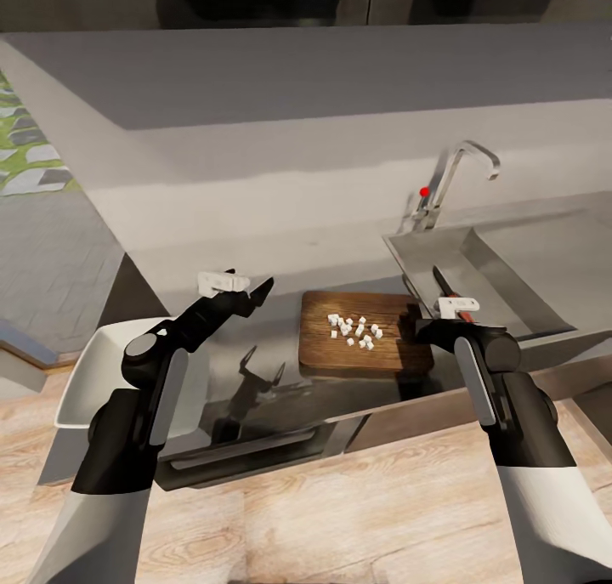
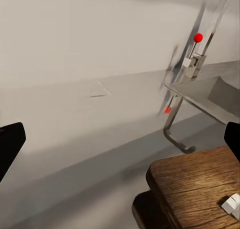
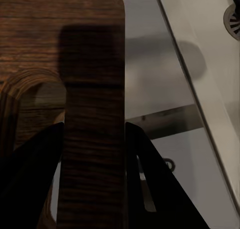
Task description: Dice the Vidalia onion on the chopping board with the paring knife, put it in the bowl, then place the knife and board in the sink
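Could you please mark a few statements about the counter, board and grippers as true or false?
1. Small white onion cubes lie on the dark brown wooden chopping board. True.
2. The left gripper holds a knife. False: it is open and empty above the grey countertop.
3. The white squarish bowl stands beyond the steel sink, on the right. False: it is at the left, by the left arm, with the board between it and the sink.
4. The curved chrome faucet carries a red knob. True.
5. The right gripper is closed on the board's slotted end. True.
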Robot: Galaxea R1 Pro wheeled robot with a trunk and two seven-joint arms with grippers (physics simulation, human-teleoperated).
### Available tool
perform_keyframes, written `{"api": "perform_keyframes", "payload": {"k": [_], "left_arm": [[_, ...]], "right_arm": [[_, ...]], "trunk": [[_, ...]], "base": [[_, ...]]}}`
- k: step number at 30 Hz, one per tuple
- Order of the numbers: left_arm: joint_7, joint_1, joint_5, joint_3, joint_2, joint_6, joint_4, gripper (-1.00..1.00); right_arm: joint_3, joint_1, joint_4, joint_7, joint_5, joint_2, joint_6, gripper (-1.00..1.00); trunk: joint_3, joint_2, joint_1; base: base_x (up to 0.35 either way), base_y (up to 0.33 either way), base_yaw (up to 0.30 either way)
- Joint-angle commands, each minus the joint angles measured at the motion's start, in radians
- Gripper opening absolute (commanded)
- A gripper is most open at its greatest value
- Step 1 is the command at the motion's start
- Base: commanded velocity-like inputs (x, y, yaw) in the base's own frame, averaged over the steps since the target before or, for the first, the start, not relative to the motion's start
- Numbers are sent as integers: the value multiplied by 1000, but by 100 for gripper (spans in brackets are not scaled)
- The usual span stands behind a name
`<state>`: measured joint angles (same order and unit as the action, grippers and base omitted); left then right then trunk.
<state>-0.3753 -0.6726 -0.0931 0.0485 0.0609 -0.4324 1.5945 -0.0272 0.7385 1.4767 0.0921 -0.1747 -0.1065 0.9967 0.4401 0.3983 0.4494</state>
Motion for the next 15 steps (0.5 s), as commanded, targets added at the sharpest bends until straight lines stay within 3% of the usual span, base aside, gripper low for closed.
{"api": "perform_keyframes", "payload": {"k": [1,15], "left_arm": [[-1,-1,-10,-1,1,-9,1,100],[-1,-1,-9,-1,3,-9,1,100]], "right_arm": [[-2,1,1,9,-11,-1,4,-100],[-2,1,1,9,-11,-1,5,-100]], "trunk": [[1,2,1],[-10,2,1]], "base": [[0,0,0],[0,0,0]]}}
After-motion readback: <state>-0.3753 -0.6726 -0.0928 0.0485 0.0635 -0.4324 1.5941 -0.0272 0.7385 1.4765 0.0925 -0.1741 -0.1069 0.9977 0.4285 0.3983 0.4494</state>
